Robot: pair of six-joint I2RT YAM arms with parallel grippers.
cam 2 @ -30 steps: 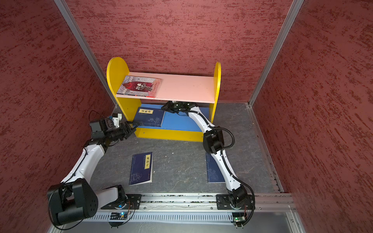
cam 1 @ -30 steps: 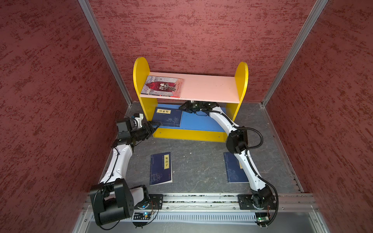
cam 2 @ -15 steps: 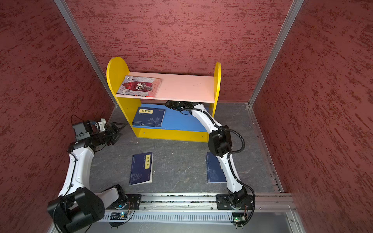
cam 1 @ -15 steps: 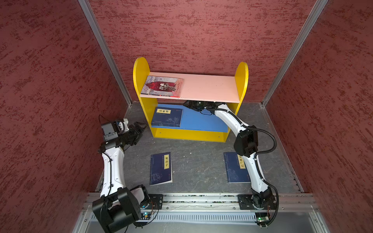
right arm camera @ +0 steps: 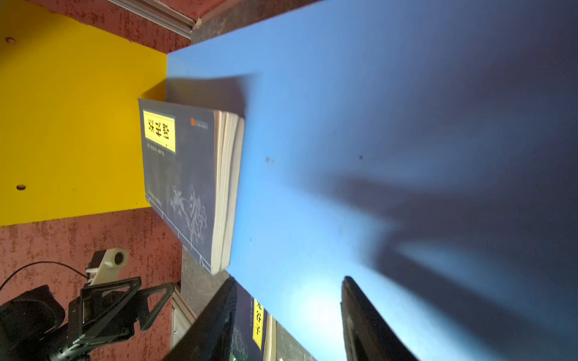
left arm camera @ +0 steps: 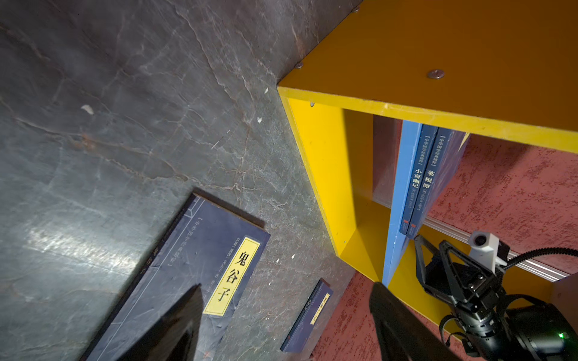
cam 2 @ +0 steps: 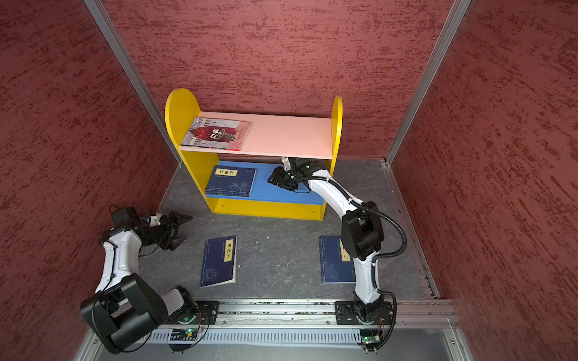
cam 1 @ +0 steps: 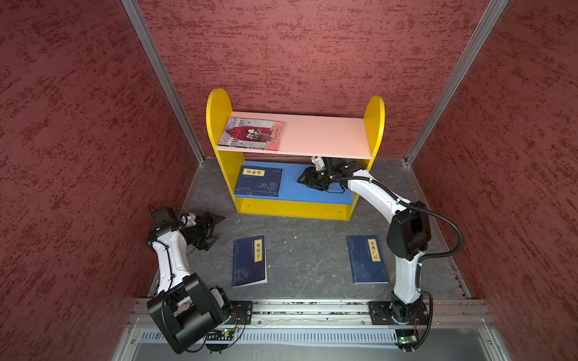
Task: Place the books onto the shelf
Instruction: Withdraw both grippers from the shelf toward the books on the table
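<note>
The left arm has drawn back from the shelf (cam 1: 219,125) to the floor's left side, and the right gripper (cam 1: 308,182) has eased rightward over the blue lower board (cam 1: 294,194). The pink upper board (cam 1: 325,137) carries the red-and-grey book (cam 1: 251,133). Two stacked navy books (cam 1: 259,183) lie at the blue board's left end. The left floor book (cam 1: 250,261) and right floor book (cam 1: 367,259) lie flat, well apart. The left gripper (cam 1: 215,228) gapes wide and empty; the right stands narrower, jaws apart, also empty.

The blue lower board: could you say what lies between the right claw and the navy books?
Bare blue board separates right claw from navy books, in both top views.
</note>
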